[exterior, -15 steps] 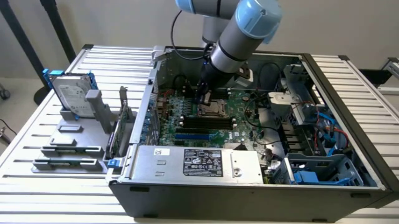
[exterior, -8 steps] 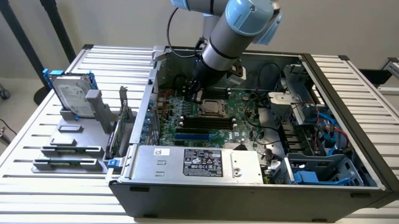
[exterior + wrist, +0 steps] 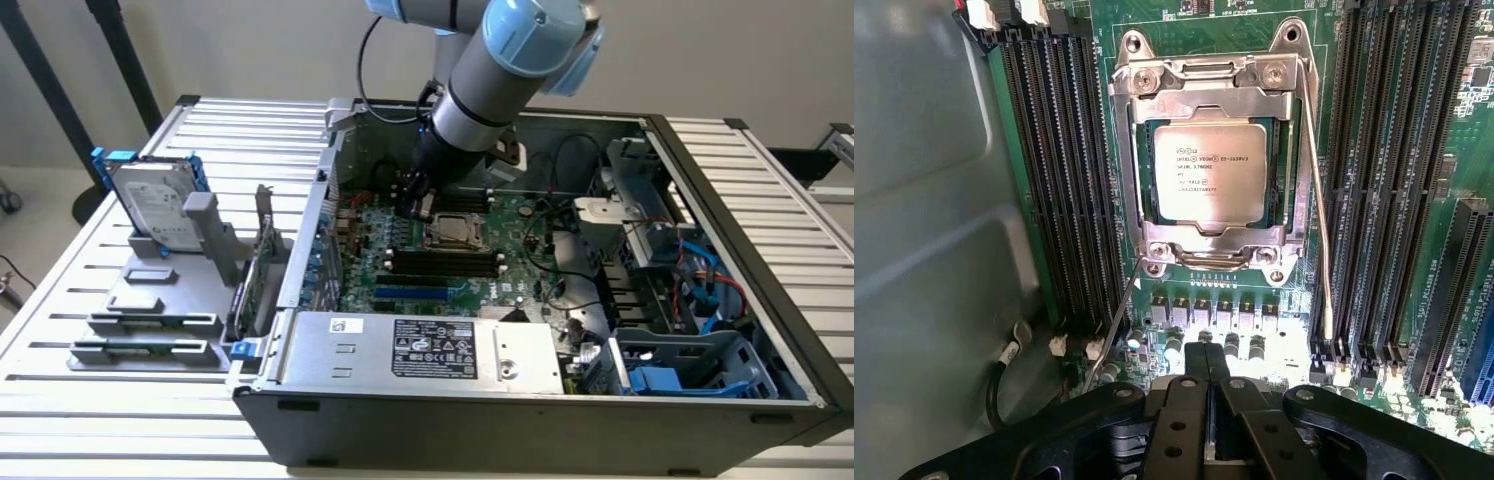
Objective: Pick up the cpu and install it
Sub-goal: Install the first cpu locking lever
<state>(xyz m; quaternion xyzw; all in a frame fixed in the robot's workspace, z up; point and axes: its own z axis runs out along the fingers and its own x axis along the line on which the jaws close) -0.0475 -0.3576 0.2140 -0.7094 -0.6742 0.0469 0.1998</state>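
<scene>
**Cpu sits in its socket, shut gripper empty beside it**

The cpu (image 3: 1209, 175) is a small flat square chip with a pale silvery metal top. Several lines of fine dark print run across the top. It lies flat in the socket (image 3: 1206, 80) on the green motherboard (image 3: 1204, 20), with a bright metal frame around its edges and screws at the frame's corners. Two thin wire levers run off from the frame, one on each side. Rows of long black memory slots (image 3: 1059, 170) flank the socket on both sides.

In the exterior view the cpu (image 3: 461, 228) shows as a light square near the middle of the board, inside the open case (image 3: 467, 415).

The gripper (image 3: 1204, 352) is clenched, its two black fingers pressed together with nothing between them. It holds nothing and does not touch the chip. In the wrist view the fingertips hang over the row of small parts just beyond the socket's edge, close to the cpu but clear of it. In the exterior view the gripper (image 3: 416, 205) stands just at the exterior view's left of the socket, with the arm (image 3: 487, 90) reaching down into the case from above.
</scene>
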